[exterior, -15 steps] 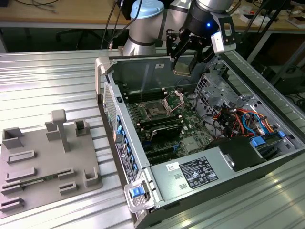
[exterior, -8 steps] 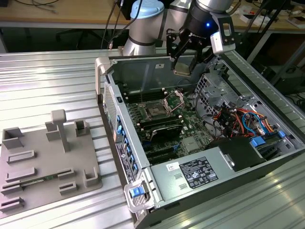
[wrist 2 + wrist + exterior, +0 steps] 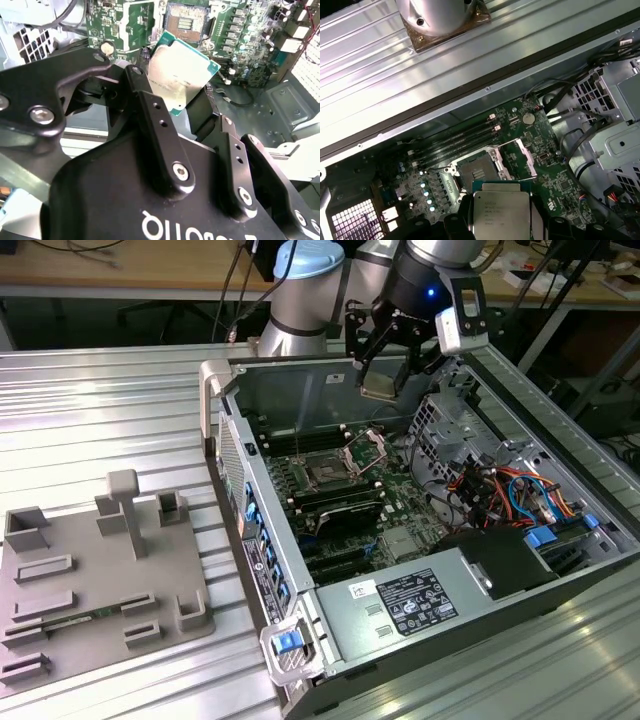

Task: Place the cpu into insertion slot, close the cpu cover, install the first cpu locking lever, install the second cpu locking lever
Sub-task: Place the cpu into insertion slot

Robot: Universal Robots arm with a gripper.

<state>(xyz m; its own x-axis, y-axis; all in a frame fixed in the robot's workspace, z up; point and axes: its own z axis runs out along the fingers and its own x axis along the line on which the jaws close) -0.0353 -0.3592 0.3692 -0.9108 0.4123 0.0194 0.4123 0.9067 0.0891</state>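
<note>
**Stock of the job as it stands for you:**

- **cpu** [image 3: 182, 75]: clamped by its edges between the closed fingers [image 3: 156, 117] of the gripper [image 3: 383, 378]. It hangs in the air inside the open case [image 3: 300, 390], over the board and well apart from the slot. The case sits on the worktop [image 3: 100, 410], toward the exterior view's right.
- **slot** [image 3: 477, 173]: bare, its contact field showing, with nothing seated.
- **cover** [image 3: 352, 452]: swung up on its hinge, just beside the slot.
- **levers**: too fine to make out. You can take them as undone, since the cover stands open.
- **Progress**: by my reading step one is under way. The seating, the cover and both levers are left.
- **Writing**: there is faint print on the cpu top and white lettering on the gripper body. A white label [image 3: 415, 602] sits on the grey power unit. None of it is read off here.
</note>
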